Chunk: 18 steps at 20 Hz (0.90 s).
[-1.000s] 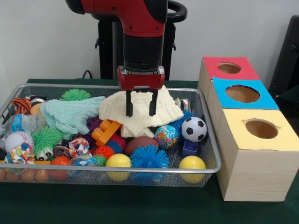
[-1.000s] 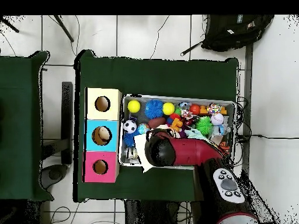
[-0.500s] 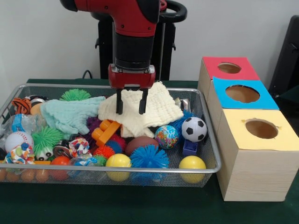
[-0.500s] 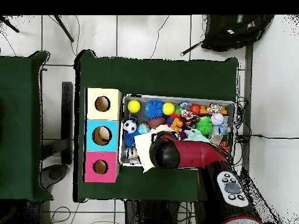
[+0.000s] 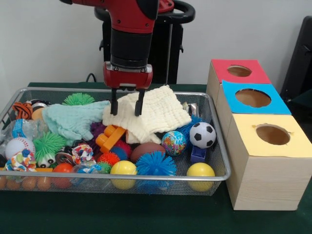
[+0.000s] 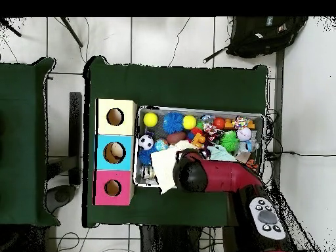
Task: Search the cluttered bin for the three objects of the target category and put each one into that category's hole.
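While my tool (image 5: 126, 108) hangs spread and empty over the cream cloth (image 5: 151, 114), its tips may snag that fabric and drag clutter across the bin (image 5: 220, 161).

Pale-yellow cloth (image 5: 156, 113) and mint cloth (image 5: 73, 119) cover the bin's (image 5: 217, 146) far middle; whatever lies beneath is hidden. Overhead, the red arm (image 6: 216, 177) blocks the bin's near half. Bin's left end cut off by the front view's edge. Small items at the left end too jumbled to identify. No pale-yellow figures with orange parts can be made out.
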Motion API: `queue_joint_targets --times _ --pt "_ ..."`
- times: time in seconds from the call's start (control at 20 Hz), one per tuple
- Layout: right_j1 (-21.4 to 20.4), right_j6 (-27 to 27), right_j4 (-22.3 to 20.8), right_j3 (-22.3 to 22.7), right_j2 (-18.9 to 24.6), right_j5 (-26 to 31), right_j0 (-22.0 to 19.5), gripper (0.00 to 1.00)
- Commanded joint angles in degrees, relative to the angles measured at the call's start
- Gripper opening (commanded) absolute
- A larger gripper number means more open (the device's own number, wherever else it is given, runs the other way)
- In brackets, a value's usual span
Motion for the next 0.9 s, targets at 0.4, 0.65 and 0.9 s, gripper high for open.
queue_joint_targets --times 0.4,0.65,0.9 --pt "5.3 5.8 -3.3 0.4 0.2 -5.6 -1.3 1.00" --pt "6.4 5.2 -3.3 1.5 1.1 -7.3 -2.5 0.00" --pt "6.1 4.4 -3.7 2.5 2.4 -7.8 -3.9 0.00"
